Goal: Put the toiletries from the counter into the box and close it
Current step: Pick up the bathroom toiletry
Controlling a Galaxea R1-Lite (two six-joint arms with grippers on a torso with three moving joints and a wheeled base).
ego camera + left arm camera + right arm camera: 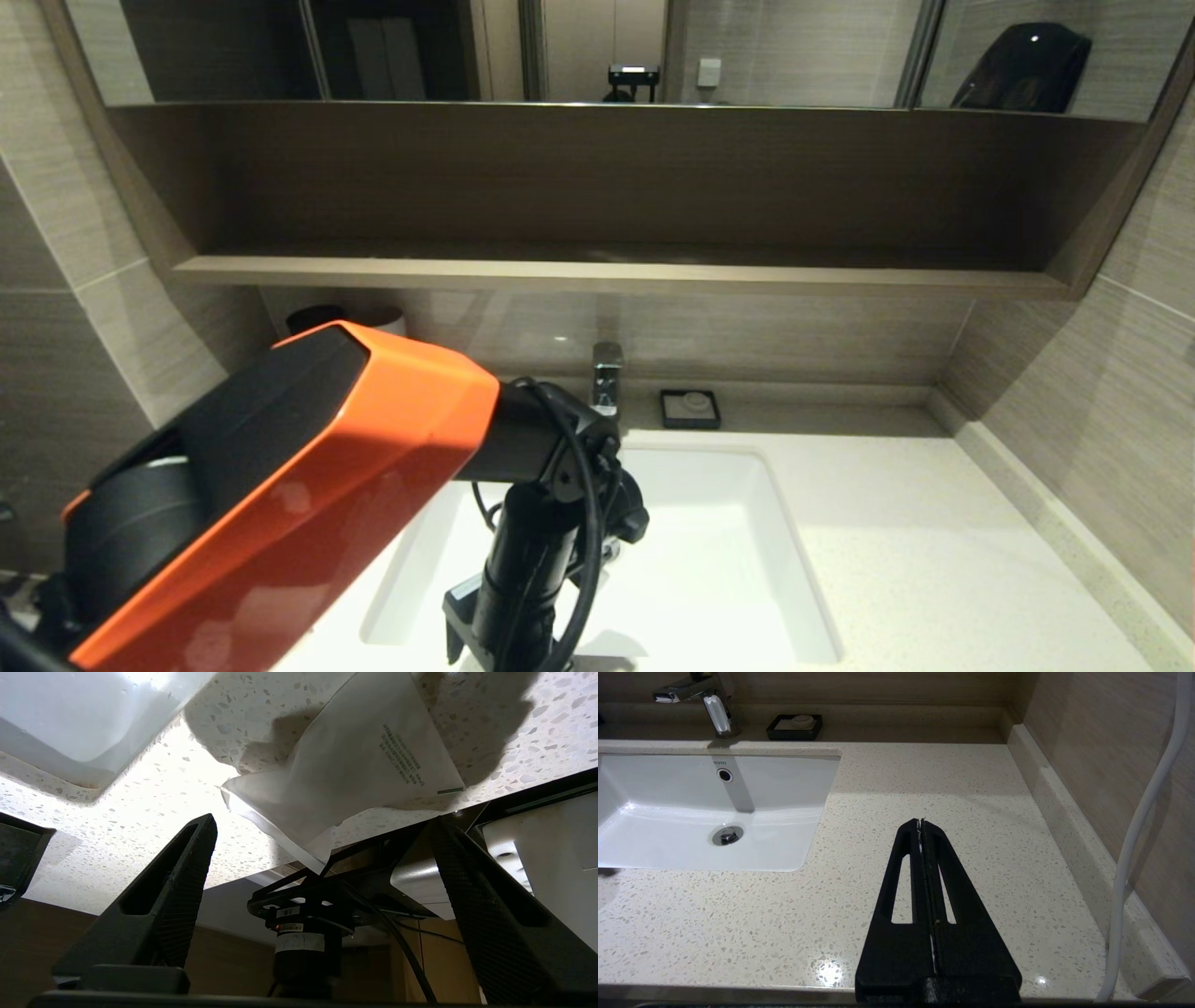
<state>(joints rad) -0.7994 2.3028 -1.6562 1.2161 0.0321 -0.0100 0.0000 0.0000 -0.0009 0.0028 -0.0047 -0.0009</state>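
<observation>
A flat white wrapped packet point(364, 765) with small green print lies on the speckled counter point(140, 835) at its front edge, one corner hanging over. My left gripper point(324, 821) is open, its fingers point(187, 882) spread wide above the counter, one to each side of that corner, not touching it. In the head view the left arm point(280, 504) reaches down over the counter's front edge by the sink point(803, 579). My right gripper point(920, 822) is shut and empty, above bare counter point(971, 793) right of the sink. The box is hidden; other toiletries are out of view.
A faucet point(607, 373) and a small black soap dish point(690, 409) stand behind the sink. Cups point(345, 317) sit at the back left under the wooden shelf point(616, 273). A dark object point(18, 858) shows at the edge of the left wrist view. A wall borders the counter's right side.
</observation>
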